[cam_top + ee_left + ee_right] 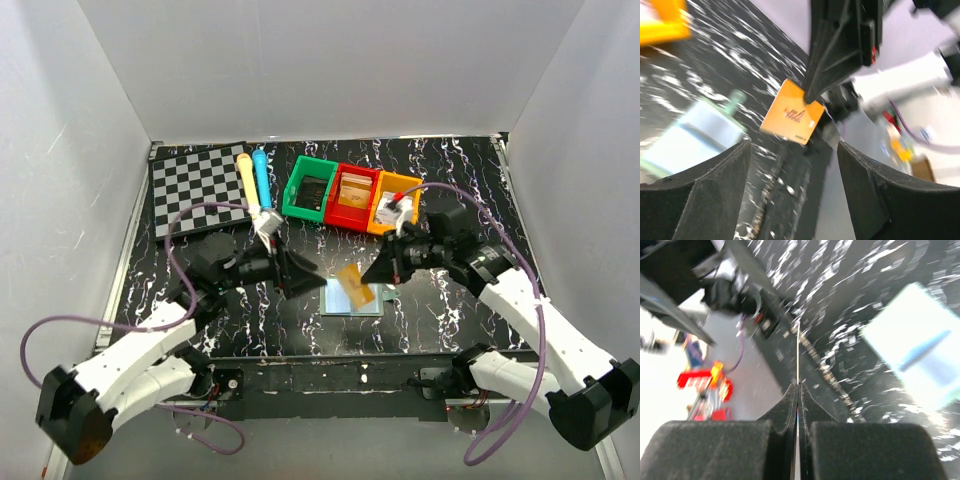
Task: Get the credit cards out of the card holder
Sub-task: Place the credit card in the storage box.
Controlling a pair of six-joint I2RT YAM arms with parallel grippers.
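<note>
One credit card (792, 120) hangs clamped in the right gripper (809, 96), just ahead of the left gripper (793, 145), whose jaws are spread; the card holder (695, 140) lies below.

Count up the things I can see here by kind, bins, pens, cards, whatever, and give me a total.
Bins: 3, green bin, red bin, orange bin
Pens: 2, yellow pen, blue pen
Checkered board: 1
Card holder: 1
Orange card: 1
Total: 8, bin contents left out as unclear.

Orange card (792, 119), pale blue holder (340, 301), black white-streaked table (455, 185)
</note>
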